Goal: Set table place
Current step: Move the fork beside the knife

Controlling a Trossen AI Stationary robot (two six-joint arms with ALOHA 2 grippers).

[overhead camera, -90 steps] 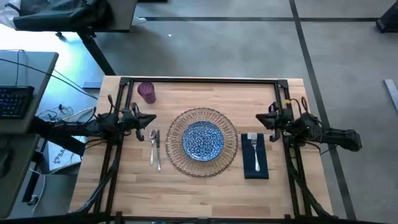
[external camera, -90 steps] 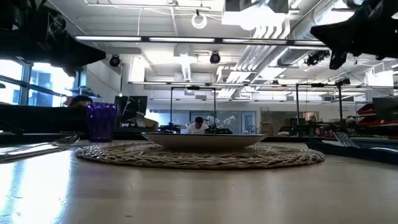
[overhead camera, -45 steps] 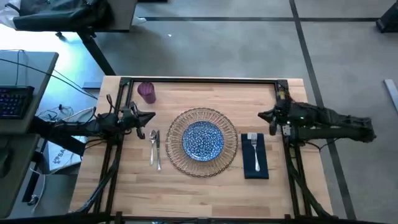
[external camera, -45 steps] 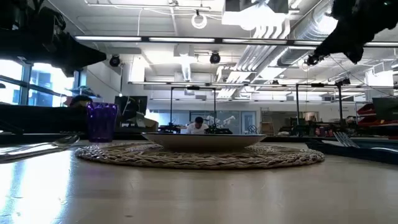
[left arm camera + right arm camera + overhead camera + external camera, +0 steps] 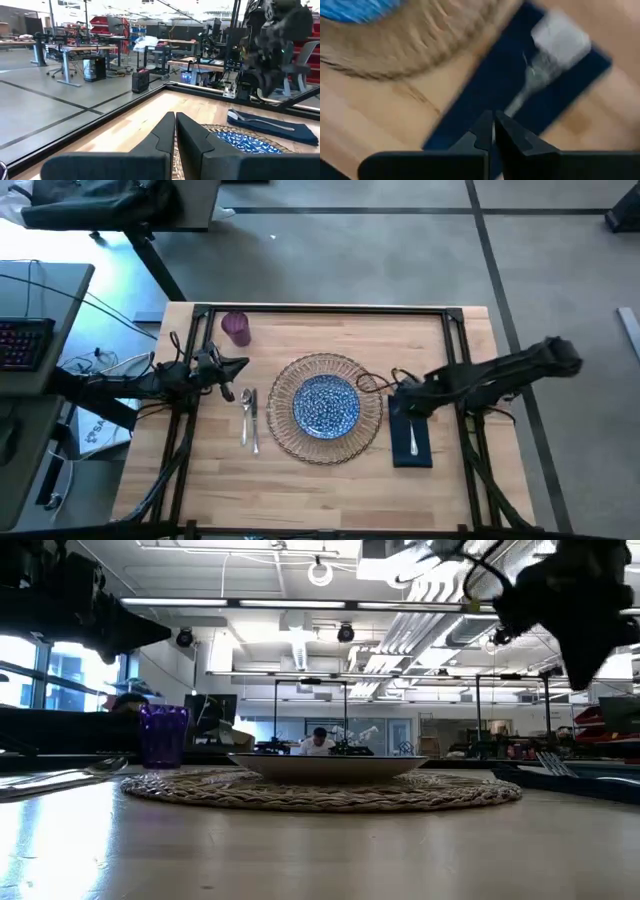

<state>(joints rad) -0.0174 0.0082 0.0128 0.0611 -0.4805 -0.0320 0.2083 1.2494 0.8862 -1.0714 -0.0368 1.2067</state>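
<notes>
Overhead, the blue-patterned plate (image 5: 326, 404) sat centred on the wicker charger (image 5: 285, 435) at mid-table; the knife (image 5: 253, 421) and spoon (image 5: 245, 412) lay side by side just left of the charger; the navy napkin (image 5: 412, 451) lay just right of it, carrying the fork (image 5: 414, 438); the right gripper (image 5: 397, 394) hovered above the napkin's far end, fingers (image 5: 512, 137) pressed together; the left gripper (image 5: 240, 364), fingers likewise together, waited near the purple cup (image 5: 236, 328).
</notes>
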